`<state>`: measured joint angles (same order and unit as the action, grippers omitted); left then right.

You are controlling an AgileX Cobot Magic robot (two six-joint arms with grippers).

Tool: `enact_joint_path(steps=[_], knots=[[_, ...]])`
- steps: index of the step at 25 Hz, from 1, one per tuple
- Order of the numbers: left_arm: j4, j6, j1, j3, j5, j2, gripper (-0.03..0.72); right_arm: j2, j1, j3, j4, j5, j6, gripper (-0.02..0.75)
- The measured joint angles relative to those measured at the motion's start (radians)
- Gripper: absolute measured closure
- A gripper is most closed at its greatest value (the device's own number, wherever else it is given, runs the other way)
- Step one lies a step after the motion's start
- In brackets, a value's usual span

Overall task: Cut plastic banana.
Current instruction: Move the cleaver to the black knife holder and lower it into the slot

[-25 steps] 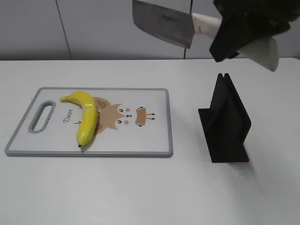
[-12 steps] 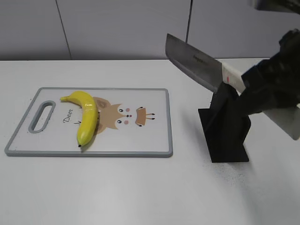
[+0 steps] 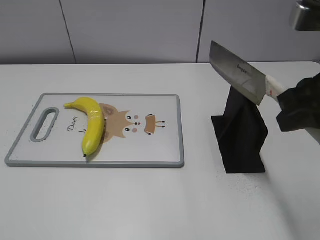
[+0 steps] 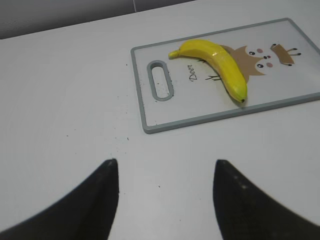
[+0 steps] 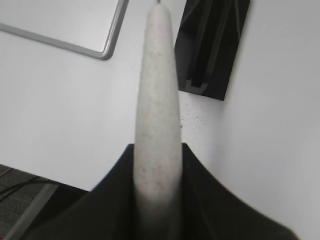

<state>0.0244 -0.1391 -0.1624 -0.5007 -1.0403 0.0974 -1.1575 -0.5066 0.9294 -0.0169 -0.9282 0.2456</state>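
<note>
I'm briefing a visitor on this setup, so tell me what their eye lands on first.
The cleaver, held aloft at the right by the right end effector, blade tilted over the black knife stand. Next, the plastic banana, lying whole on the left half of the deer-print cutting board.

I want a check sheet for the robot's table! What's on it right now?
Surface: white table, a few dark specks.
Job's things: plastic banana uncut, lying on the cutting board; cleaver held in the air above the black knife stand.
Clutter: nothing seen.
Grippers: right gripper shut on the cleaver handle; left gripper open, empty, off the board.
Cables: nothing seen on the table.
Surroundings: grey wall panels.
</note>
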Motion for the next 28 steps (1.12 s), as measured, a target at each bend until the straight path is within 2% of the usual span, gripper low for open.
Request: enact_joint_path(steps=[11, 28], knots=[[0.0, 0.0, 0.0, 0.0, 0.0, 0.0, 0.132, 0.0, 0.0, 0.0, 0.196, 0.068, 0.185, 0.556], [0.0, 0.003, 0.0, 0.0, 0.0, 0.0, 0.132, -0.181, 0.0, 0.0, 0.228, 0.152, 0.283, 0.556]])
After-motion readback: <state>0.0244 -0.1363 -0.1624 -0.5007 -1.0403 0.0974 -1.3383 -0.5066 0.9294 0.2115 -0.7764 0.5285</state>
